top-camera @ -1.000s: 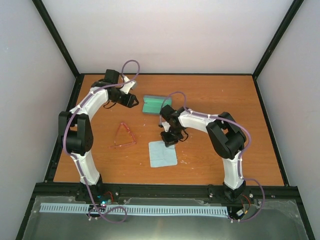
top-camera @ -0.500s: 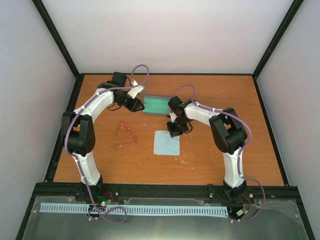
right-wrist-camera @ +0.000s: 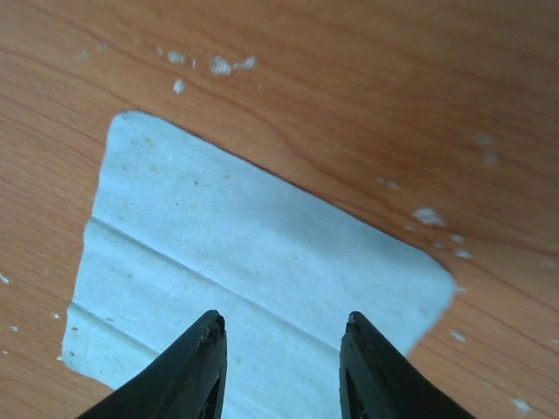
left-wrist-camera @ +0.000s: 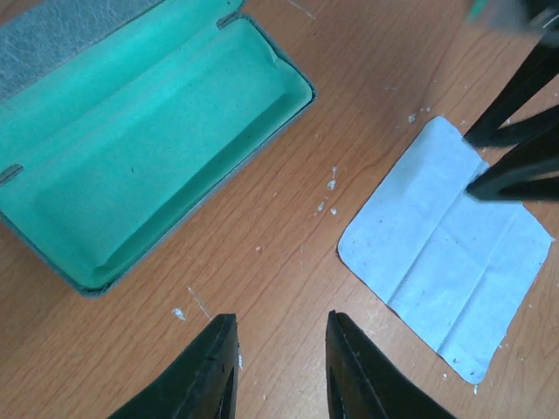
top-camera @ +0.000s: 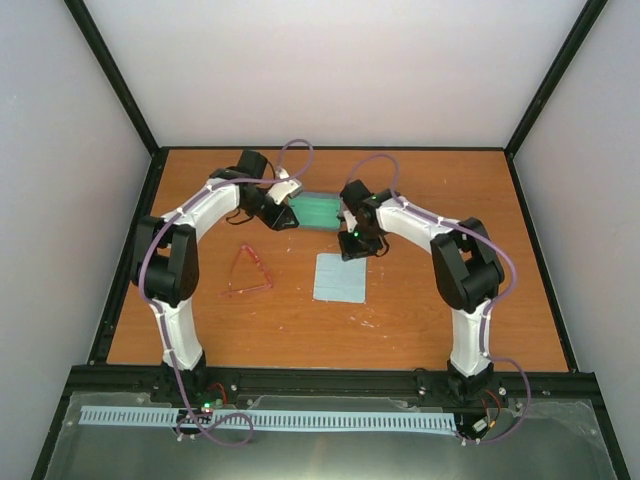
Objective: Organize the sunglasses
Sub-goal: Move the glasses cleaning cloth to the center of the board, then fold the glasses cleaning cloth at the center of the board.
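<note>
The sunglasses point(top-camera: 248, 272), a thin red-pink wire frame, lie on the table left of centre, apart from both grippers. The grey-blue case point(top-camera: 316, 210) point(left-wrist-camera: 148, 140) lies open at the back, its green lining showing and nothing inside. My left gripper point(top-camera: 284, 218) point(left-wrist-camera: 279, 325) hovers at the case's left end, open, with only bare wood between its fingers. The light-blue cloth point(top-camera: 340, 278) point(left-wrist-camera: 445, 253) point(right-wrist-camera: 244, 262) lies flat in front of the case. My right gripper point(top-camera: 353, 248) point(right-wrist-camera: 281, 323) hangs open over the cloth's far edge, holding nothing.
The black frame rail point(top-camera: 150, 200) and grey walls bound the wooden table point(top-camera: 440, 310) on three sides. Small white specks dot the wood near the case. The two grippers are close together at the back centre.
The right gripper carried the cloth away from the near edge toward the case, then opened and let it go. The left arm swung right to the case's end.
</note>
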